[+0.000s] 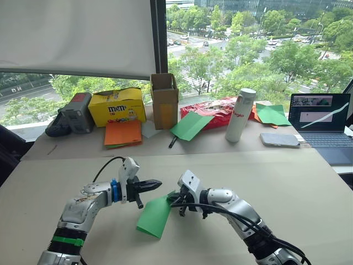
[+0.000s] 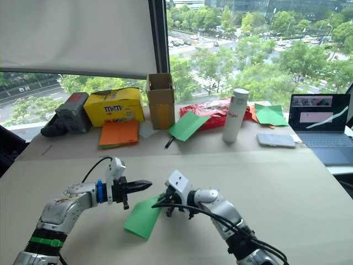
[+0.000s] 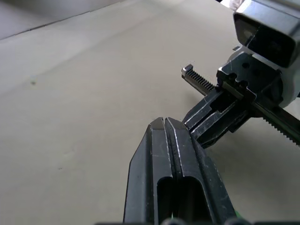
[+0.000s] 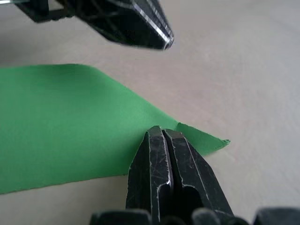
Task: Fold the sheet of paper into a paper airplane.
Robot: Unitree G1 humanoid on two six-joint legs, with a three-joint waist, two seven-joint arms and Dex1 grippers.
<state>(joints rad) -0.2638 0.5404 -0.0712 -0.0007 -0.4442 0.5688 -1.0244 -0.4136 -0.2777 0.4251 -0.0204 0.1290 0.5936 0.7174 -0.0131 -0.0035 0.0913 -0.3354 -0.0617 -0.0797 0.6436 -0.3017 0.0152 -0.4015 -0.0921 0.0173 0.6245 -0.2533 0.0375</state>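
Note:
The sheet of paper [image 1: 154, 216] is bright green and broad, held at a slant. It lies on the tan table [image 1: 265, 182] between my arms, its far end lifted. My right gripper [image 1: 175, 199] is shut on that far edge; in the right wrist view its fingertips [image 4: 161, 132] pinch the green paper [image 4: 70, 122] near a small torn-looking corner. My left gripper [image 1: 156, 183] hovers just above and to the left, shut with nothing in it, its tip [image 3: 164, 123] close to the right gripper [image 3: 220, 112]. I cannot tell whether any folds make a paper airplane.
Along the back of the table stand a yellow candy box [image 1: 117, 106], a cardboard box [image 1: 164, 100], a white bottle [image 1: 241, 115] and a laptop [image 1: 322, 118]. Orange sheets [image 1: 123, 133] and other green sheets [image 1: 190, 126] lie there too.

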